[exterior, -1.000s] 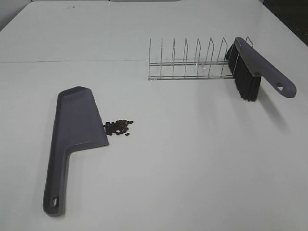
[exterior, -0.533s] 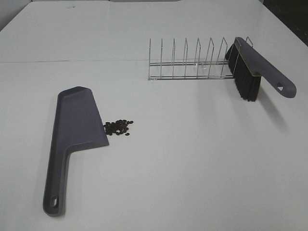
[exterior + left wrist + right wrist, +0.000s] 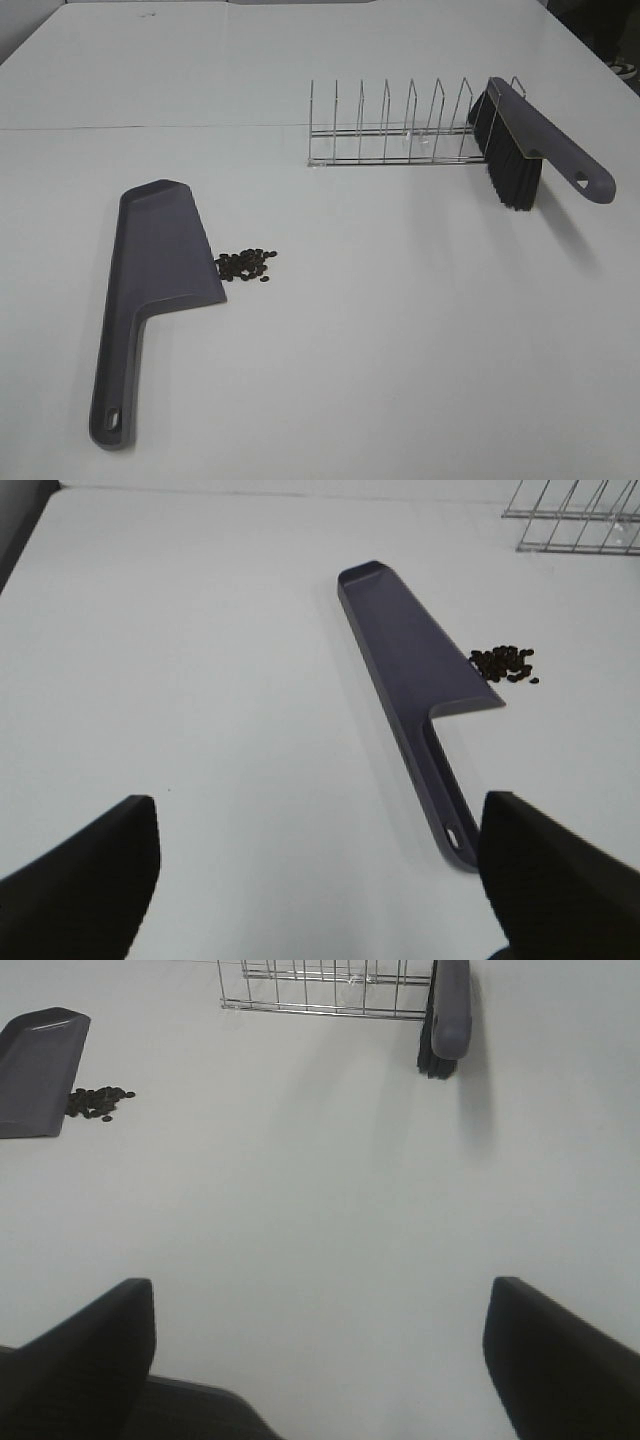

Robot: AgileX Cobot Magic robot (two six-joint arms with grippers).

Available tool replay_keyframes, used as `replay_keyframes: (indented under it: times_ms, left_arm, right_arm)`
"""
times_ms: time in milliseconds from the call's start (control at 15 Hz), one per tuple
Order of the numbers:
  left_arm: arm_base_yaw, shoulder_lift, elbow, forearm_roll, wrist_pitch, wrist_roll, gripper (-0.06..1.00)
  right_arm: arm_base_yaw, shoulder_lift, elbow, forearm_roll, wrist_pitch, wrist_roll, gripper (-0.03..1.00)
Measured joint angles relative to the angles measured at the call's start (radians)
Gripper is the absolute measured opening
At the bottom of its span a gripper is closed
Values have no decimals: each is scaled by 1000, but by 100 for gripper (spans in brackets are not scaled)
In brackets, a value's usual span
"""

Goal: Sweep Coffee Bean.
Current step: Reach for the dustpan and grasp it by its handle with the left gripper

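"How did your jaws stand?"

"Both pairs were spread wide and released. My left gripper point(image 3: 315, 810) and right gripper point(image 3: 318, 1285) hung over the white table point(image 3: 400, 340)."

"And the coffee bean point(image 3: 246, 264) heap?"

"On the table, just beside the grey dustpan point(image 3: 160, 250) at its open edge. Well apart, the brush point(image 3: 520, 150) leaned on the wire rack point(image 3: 390, 130), bristles down."

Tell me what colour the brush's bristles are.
The bristles are black, set in a grey brush; the exterior high view shows them best.
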Motion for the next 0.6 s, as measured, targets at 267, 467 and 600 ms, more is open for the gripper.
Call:
replay_keyframes:
  times_ms: [267,467,600]
  left_arm:
    - [0,261,0,13,-1,-63,76]
    - [0,426,0,28,-4,-107,76]
    - [0,558,0,33,-5,-124,76]
  right_arm:
    - [0,0,0,0,0,0,75]
    - [0,0,0,0,0,0,75]
    - [0,0,0,0,0,0,75]
